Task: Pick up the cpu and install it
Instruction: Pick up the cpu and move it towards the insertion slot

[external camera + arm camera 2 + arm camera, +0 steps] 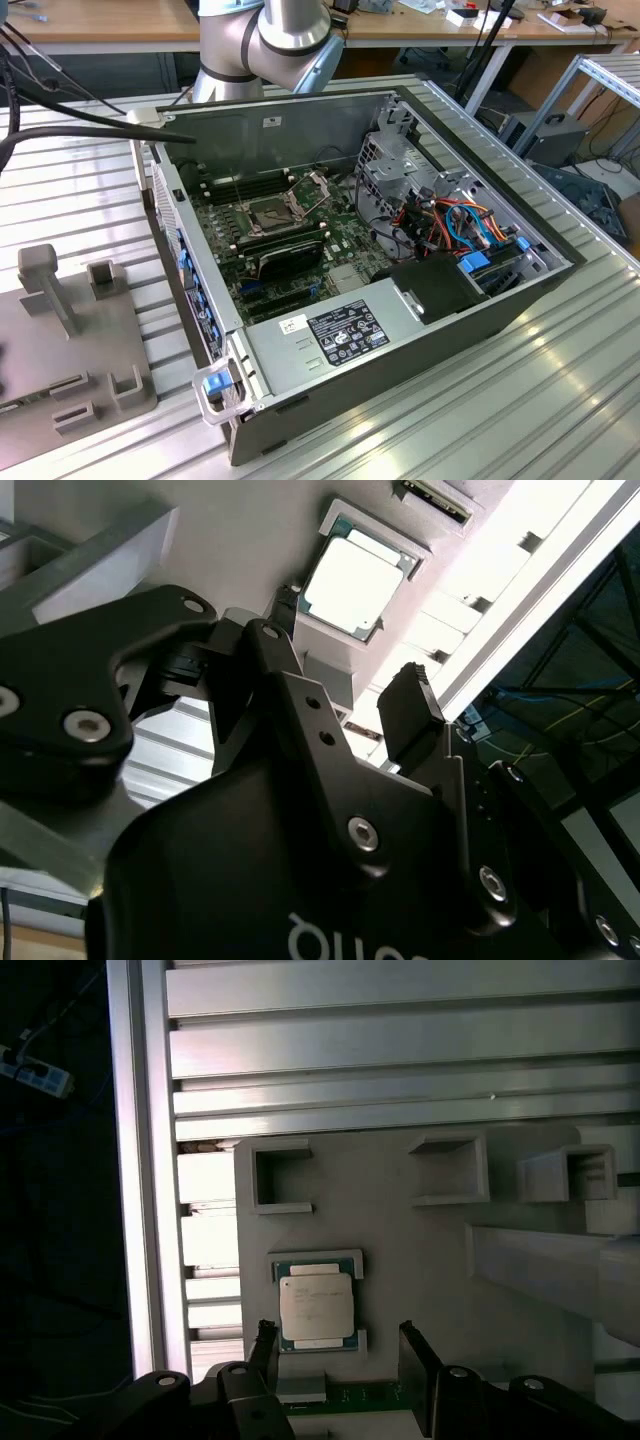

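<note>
The cpu (315,1307) (352,585) is a small silver-grey square chip lying flat in a shallow holder on a grey fixture plate (400,1250). In both wrist views my gripper (340,1355) (345,660) hangs above the plate, open, with nothing between its black fingers (418,1360). The chip lies just beyond the fingertips, closer to one finger than the other. In the exterior view the open computer case (360,260) shows its motherboard, where the square metal socket (272,212) has its bracket raised. The arm's grey joint (270,40) sits behind the case.
The fixture plate (70,340) carries square pockets (282,1175) and an upright post (50,285). A green board edge (340,1395) lies next to the cpu holder. Inside the case are a drive cage (395,170), cables (465,225) and a power supply (330,340). A ribbed aluminium table (560,380) lies under everything.
</note>
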Controlling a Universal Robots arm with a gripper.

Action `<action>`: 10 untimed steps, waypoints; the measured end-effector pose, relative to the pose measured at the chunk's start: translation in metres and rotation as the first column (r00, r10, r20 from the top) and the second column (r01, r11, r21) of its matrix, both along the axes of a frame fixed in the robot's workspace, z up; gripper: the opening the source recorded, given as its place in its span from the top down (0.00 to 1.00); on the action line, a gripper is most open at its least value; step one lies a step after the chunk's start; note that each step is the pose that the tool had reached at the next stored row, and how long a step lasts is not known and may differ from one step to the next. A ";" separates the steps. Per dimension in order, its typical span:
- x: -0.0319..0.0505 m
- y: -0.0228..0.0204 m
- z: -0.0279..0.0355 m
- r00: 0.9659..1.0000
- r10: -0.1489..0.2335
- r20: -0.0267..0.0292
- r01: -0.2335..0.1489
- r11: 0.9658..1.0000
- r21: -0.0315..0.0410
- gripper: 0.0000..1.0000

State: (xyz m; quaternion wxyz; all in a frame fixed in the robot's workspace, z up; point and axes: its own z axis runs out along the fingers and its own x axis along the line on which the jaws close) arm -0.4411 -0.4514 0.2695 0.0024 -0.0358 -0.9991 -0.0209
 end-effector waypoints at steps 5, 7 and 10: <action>0.0000 0.0000 -0.0044 1.000 0.000 0.000 0.000 1.000 0.000 0.40; 0.0000 0.0000 -0.0052 1.000 0.000 0.000 0.000 1.000 0.000 0.40; 0.0000 0.0000 -0.0053 1.000 0.000 0.000 0.000 1.000 0.000 0.40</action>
